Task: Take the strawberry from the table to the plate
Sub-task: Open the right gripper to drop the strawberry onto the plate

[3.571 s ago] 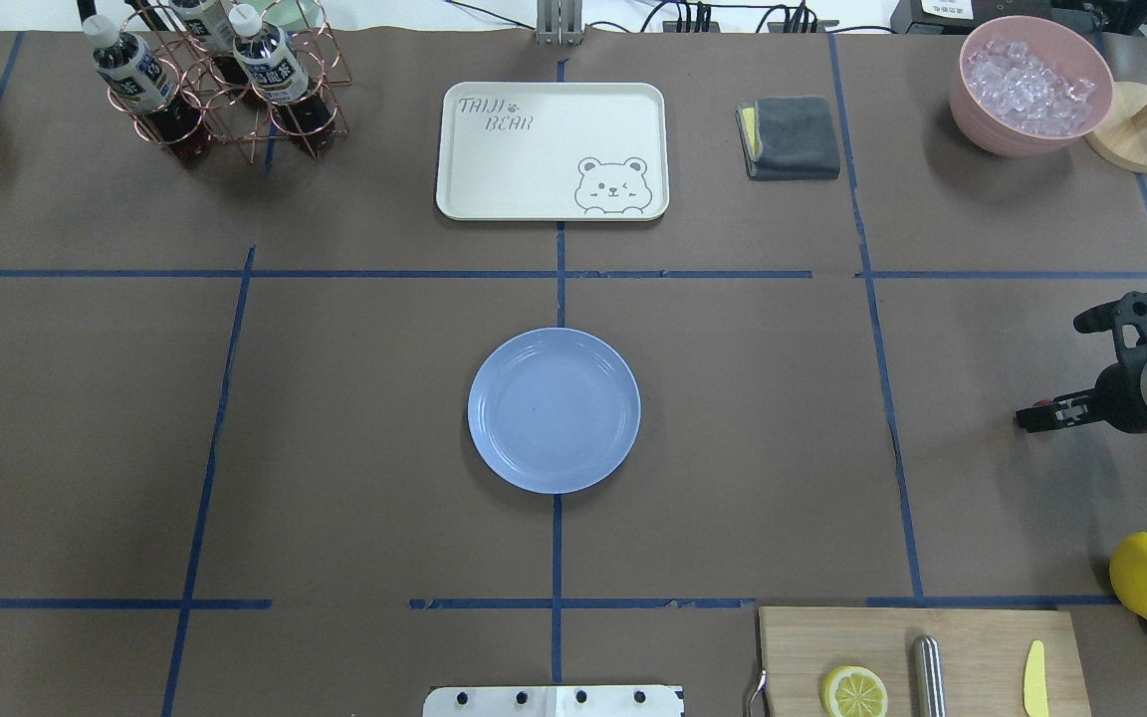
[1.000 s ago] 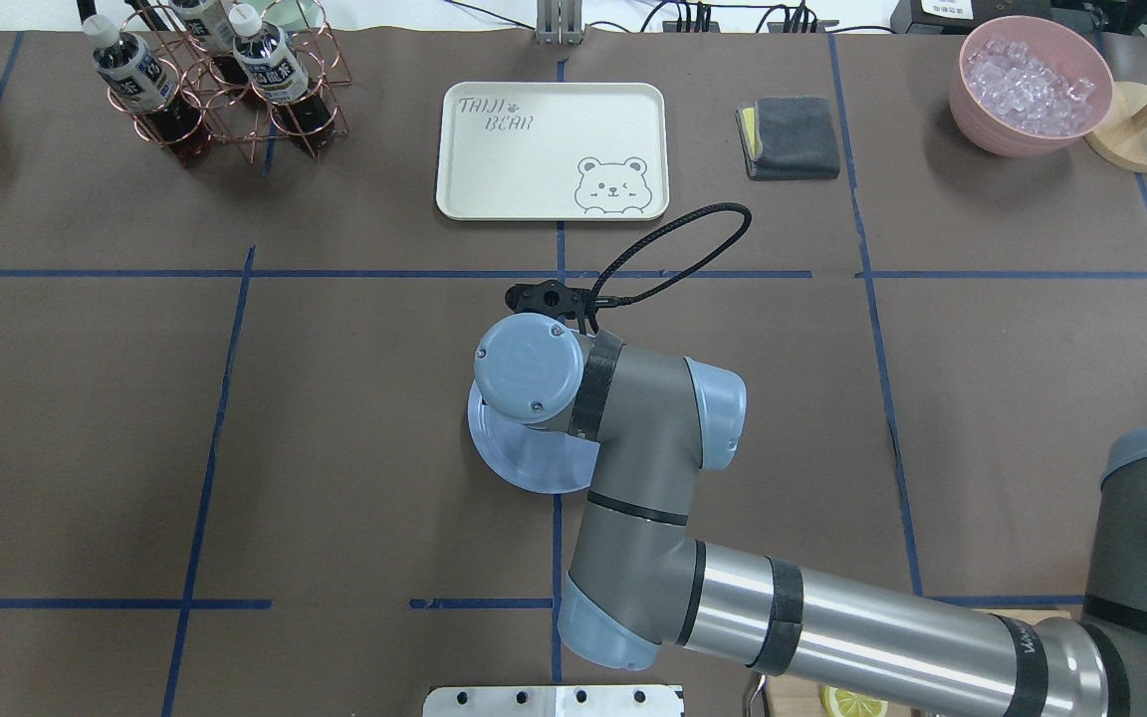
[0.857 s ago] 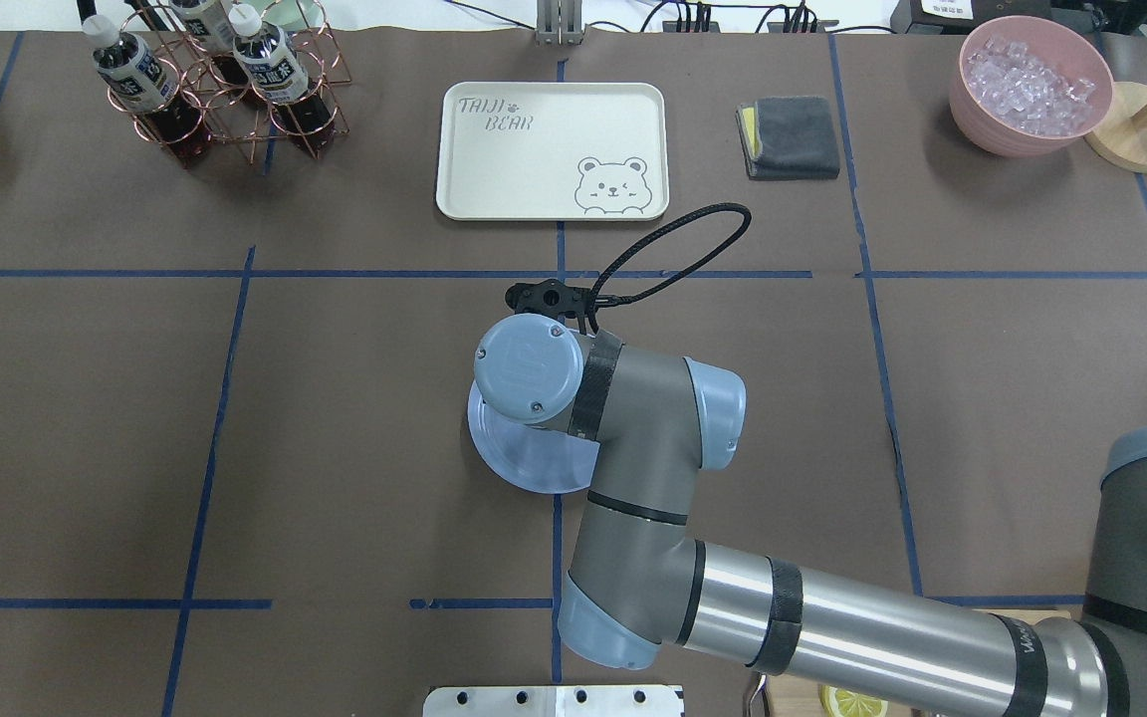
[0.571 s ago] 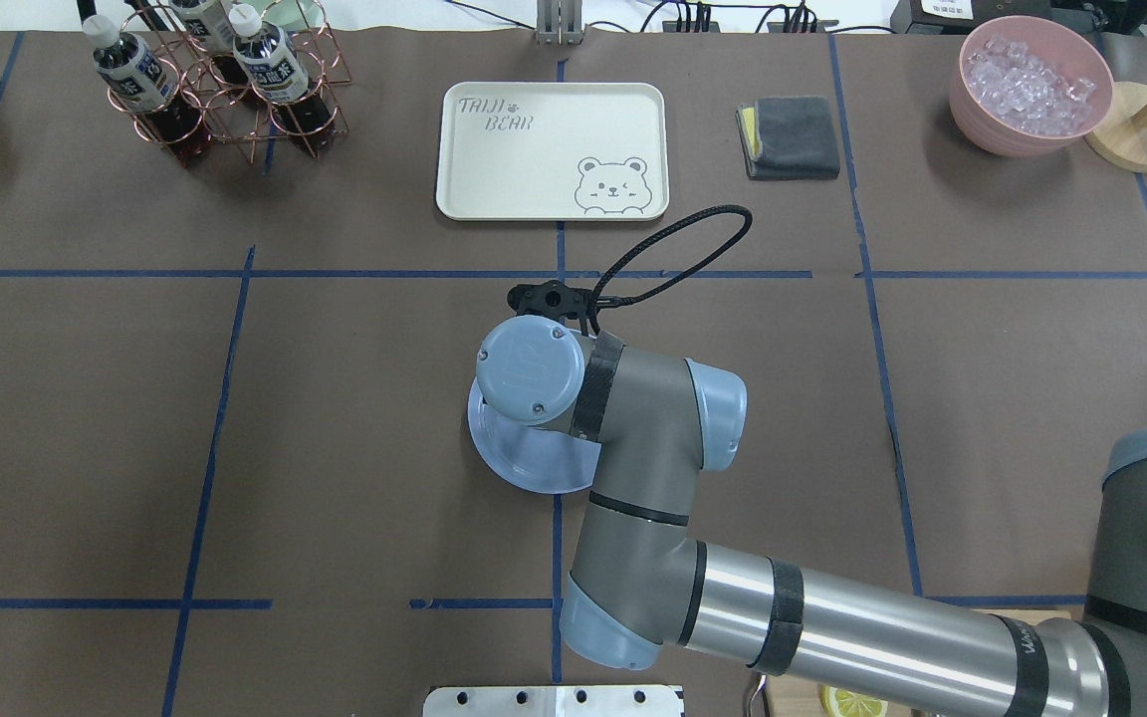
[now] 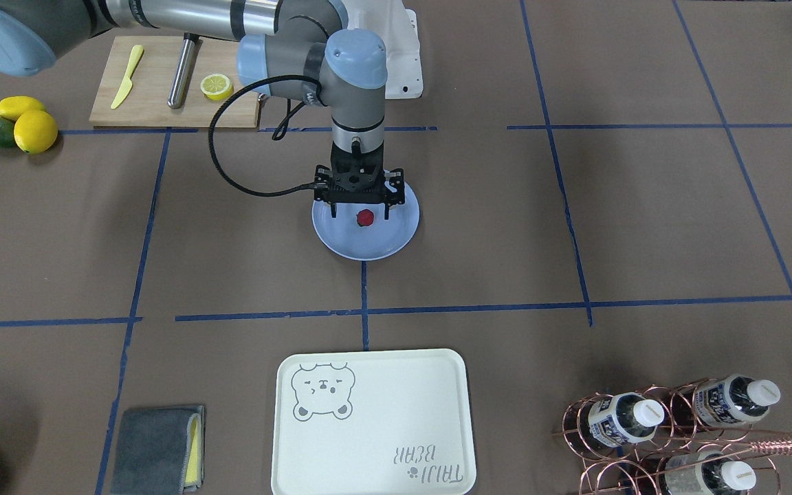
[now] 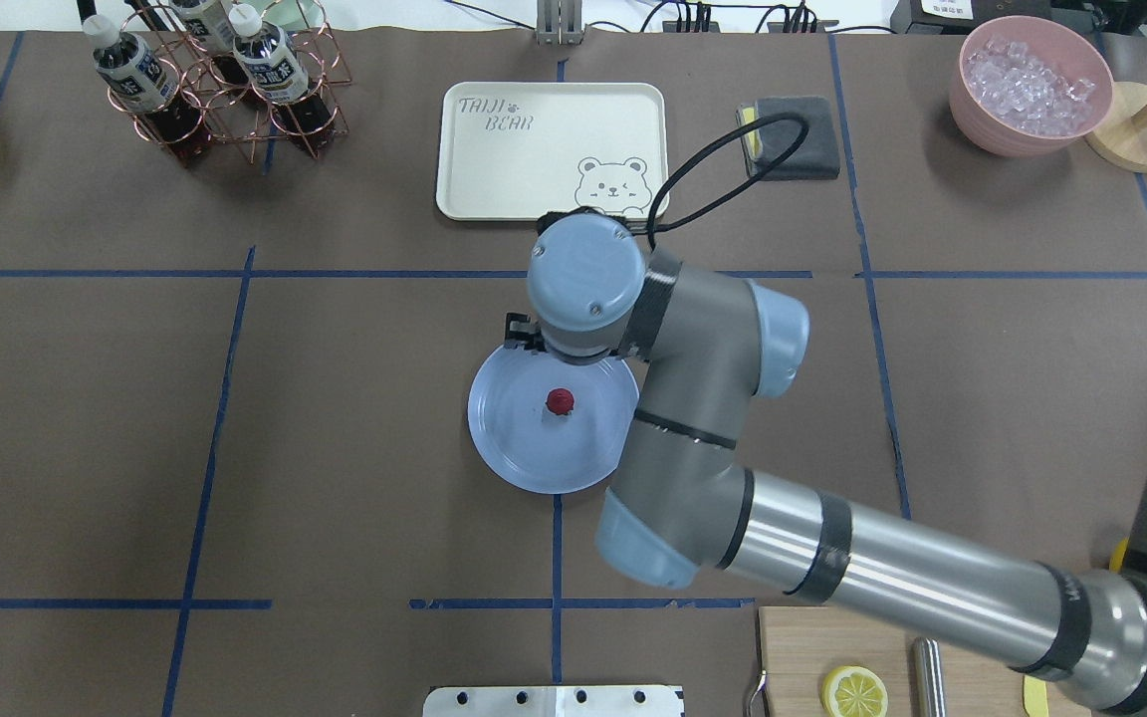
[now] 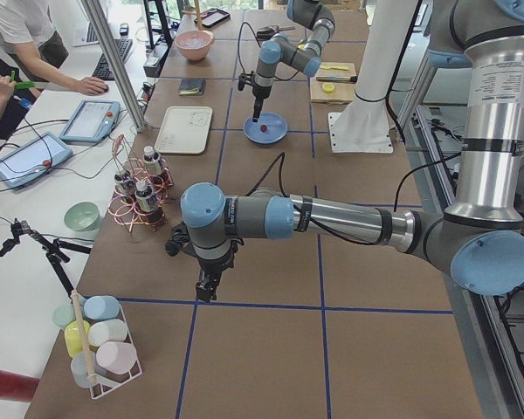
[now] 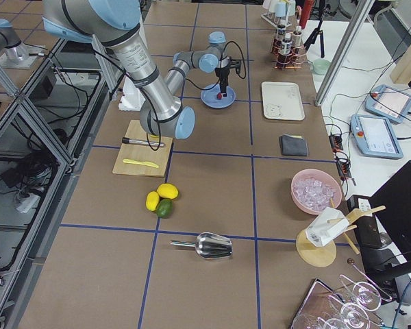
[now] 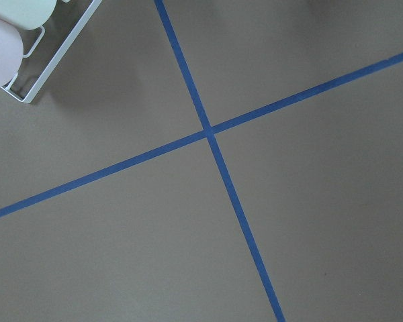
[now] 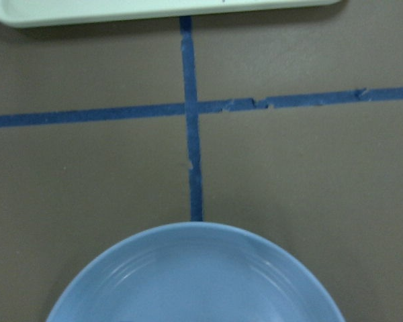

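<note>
The strawberry (image 6: 560, 400), a small dark-red berry, lies near the middle of the pale blue plate (image 6: 524, 458) at the centre of the brown table (image 6: 354, 418). In the front-facing view the strawberry (image 5: 365, 218) rests on the plate (image 5: 368, 249) just below my right gripper (image 5: 359, 210). That gripper hangs open above the berry and holds nothing. From overhead the right wrist hides its fingers. My left gripper (image 7: 205, 288) shows only in the left side view, low over bare table, and I cannot tell whether it is open or closed.
A cream bear-print tray (image 6: 552, 149) lies beyond the plate, and a copper rack of bottles (image 6: 215, 85) stands at the far left. A grey cloth (image 6: 793, 139) and a pink bowl of ice (image 6: 1030, 85) are at the far right. A cutting board with a lemon half (image 6: 854, 690) is near right.
The right wrist, earlier low over the plate and covering it, has risen and shifted toward the tray. The plate, empty at first, now shows the strawberry lying on it.
</note>
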`<state>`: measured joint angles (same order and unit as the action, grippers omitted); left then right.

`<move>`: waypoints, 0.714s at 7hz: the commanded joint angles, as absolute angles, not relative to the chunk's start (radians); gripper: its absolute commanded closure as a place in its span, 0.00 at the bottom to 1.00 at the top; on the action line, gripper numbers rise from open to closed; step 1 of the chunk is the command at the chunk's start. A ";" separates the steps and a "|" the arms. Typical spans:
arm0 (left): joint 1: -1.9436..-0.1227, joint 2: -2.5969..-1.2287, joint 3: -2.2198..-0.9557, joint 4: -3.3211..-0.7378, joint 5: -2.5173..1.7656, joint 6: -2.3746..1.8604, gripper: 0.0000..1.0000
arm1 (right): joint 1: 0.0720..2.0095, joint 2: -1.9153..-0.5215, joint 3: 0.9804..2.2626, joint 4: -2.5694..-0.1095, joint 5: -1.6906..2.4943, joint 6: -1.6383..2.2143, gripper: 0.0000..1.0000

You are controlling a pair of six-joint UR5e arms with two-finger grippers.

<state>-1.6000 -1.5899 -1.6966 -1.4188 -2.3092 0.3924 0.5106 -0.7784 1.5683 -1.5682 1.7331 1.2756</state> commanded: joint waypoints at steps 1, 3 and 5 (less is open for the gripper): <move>-1.598 -1.589 -1.695 -1.420 -2.303 0.391 0.00 | 0.731 -0.944 1.723 -1.581 1.921 1.020 0.00; -1.598 -1.586 -1.695 -1.419 -2.309 0.393 0.00 | 0.987 -1.146 1.750 -1.572 2.105 0.584 0.00; -1.598 -1.586 -1.695 -1.417 -2.309 0.393 0.00 | 1.209 -1.363 1.750 -1.566 2.192 0.166 0.00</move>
<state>-1.5985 -1.5864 -1.6950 -1.4180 -2.3084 0.3927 1.0706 -1.2298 1.7484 -1.5703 2.1305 0.4156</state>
